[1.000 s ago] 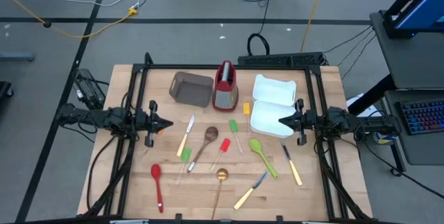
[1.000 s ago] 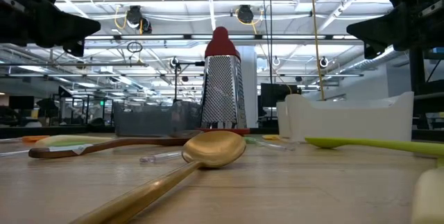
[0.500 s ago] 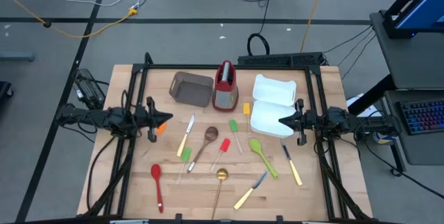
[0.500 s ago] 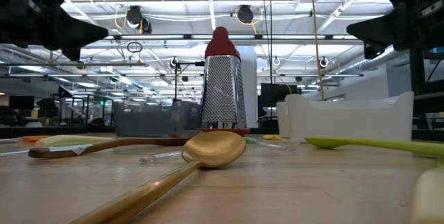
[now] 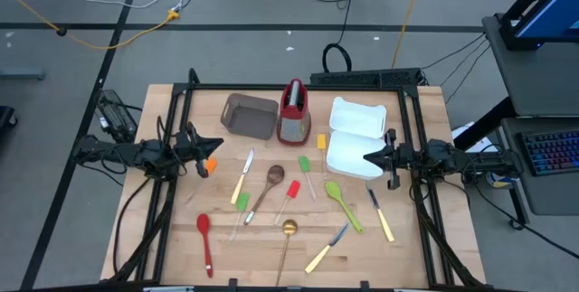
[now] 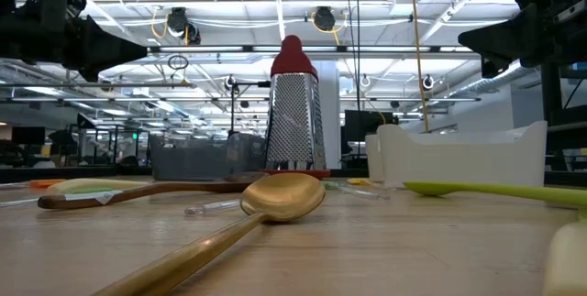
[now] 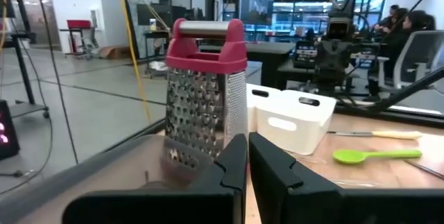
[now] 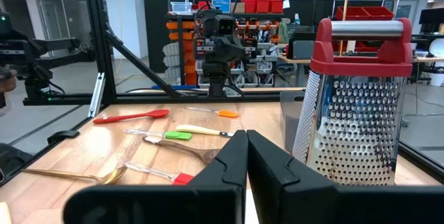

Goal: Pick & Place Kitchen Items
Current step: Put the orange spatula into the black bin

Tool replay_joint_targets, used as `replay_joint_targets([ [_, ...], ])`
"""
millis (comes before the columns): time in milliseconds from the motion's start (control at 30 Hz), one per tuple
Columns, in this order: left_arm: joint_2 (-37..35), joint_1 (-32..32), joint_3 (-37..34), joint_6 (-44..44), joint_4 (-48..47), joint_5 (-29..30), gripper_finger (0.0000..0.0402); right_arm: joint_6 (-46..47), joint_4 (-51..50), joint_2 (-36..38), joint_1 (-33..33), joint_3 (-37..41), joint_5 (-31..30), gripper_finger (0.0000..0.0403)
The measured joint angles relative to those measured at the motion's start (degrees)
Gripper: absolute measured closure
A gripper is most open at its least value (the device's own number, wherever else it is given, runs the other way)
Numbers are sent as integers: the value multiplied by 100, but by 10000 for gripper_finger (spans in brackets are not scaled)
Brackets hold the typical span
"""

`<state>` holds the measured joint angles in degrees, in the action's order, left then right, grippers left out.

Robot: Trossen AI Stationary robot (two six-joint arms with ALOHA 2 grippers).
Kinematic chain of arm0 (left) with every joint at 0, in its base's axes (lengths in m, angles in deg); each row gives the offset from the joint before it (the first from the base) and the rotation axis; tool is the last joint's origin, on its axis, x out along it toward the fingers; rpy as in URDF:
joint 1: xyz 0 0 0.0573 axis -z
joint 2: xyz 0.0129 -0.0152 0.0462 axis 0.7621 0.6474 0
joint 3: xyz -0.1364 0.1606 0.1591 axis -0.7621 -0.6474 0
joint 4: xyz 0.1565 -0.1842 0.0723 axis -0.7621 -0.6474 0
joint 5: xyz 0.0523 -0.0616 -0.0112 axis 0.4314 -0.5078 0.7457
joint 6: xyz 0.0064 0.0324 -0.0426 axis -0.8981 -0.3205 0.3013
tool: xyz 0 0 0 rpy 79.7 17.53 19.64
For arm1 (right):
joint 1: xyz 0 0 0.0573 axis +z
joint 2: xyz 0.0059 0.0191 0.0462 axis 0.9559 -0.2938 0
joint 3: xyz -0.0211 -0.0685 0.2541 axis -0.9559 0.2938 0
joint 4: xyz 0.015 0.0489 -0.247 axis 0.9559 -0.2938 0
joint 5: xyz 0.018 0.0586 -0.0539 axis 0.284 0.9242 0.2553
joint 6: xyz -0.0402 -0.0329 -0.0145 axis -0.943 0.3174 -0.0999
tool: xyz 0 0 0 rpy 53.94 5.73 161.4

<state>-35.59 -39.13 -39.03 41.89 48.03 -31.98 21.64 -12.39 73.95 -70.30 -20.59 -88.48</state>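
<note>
While the kitchen items (image 5: 289, 203) lie scattered across the middle of the wooden worktop (image 5: 163, 238), none is held. Left claw (image 5: 212, 146) hangs pinched together, empty, above the worktop's left side, near a small orange utensil (image 5: 210, 165). Right claw (image 5: 368, 157), likewise pinched and empty, hangs over the white trays (image 5: 355, 138).

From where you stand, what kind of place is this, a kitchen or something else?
Not a kitchen: most likely a robotics lab or workshop. Kitchen utensils and a grater lie on a wooden table framed in black metal, between two robot arms, with cables across the concrete floor and shelves of red bins behind.
</note>
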Motion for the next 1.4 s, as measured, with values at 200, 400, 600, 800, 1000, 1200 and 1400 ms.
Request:
replay_joint_targets([
  [200,0,0,0,230,0,2,380,-2,14,0,0,-2,0,401],
  [400,0,0,55,262,-68,197,379,58,436,0,0,-1,-1,401],
  [600,1,0,298,-67,-254,262,338,-830,1168,-2,0,0,-339,401],
  [800,2,0,328,-308,-238,299,275,-1465,1686,-55,0,0,-970,401],
  [1000,74,0,692,-42,-374,525,248,-1467,2515,-516,0,0,-460,380],
  [1200,592,7,1446,-37,-700,475,255,-1316,4299,-1638,0,0,-438,321],
  [1400,1649,11,2559,32,-1779,346,269,-1202,5737,-3135,0,-170,-437,275],
])
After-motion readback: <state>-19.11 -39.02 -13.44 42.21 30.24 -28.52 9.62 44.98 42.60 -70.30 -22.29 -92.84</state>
